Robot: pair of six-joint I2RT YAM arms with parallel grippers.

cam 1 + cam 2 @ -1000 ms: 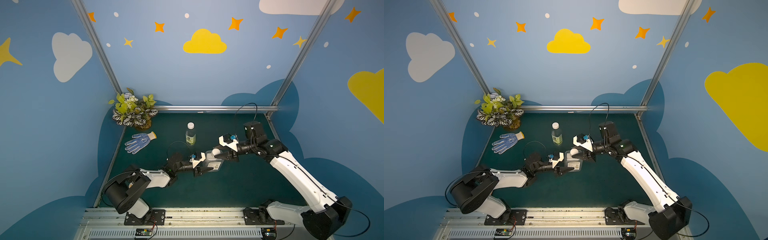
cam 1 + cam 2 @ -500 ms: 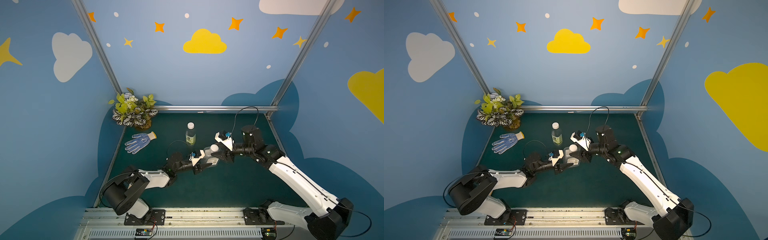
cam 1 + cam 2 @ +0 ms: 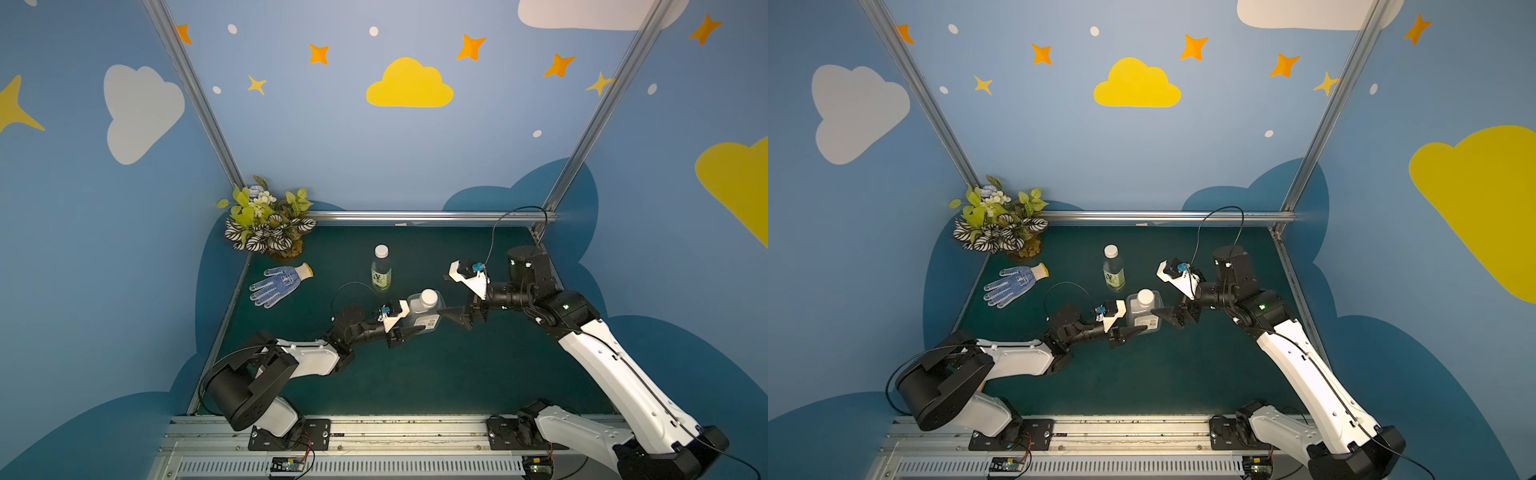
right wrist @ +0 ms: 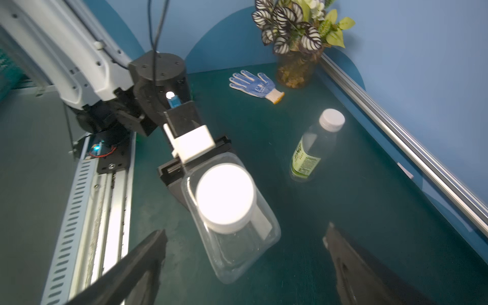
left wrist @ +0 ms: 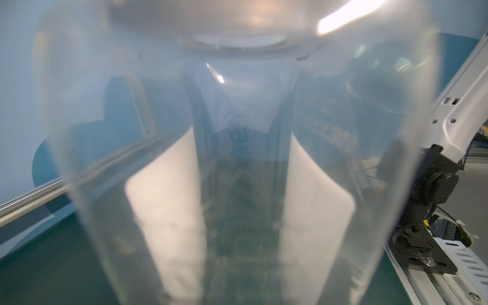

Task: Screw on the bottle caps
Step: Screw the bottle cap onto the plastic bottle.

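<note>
The green worktop first: at its middle, the left end effector is clamped on the squat bottle, holding it upright. The right end effector gapes wide just beside it (touching nothing, by the look). The slim bottle stands nearer the back edge. The squat bottle's cap and the slim bottle's cap sit on their necks.

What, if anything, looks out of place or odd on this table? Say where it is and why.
A blue-dotted work glove lies flat beside the potted plant at the far corner. Neither has anything to do with capping bottles. Otherwise nothing stands out: no spill shows, and the slim bottle and squat bottle are both capped.
</note>
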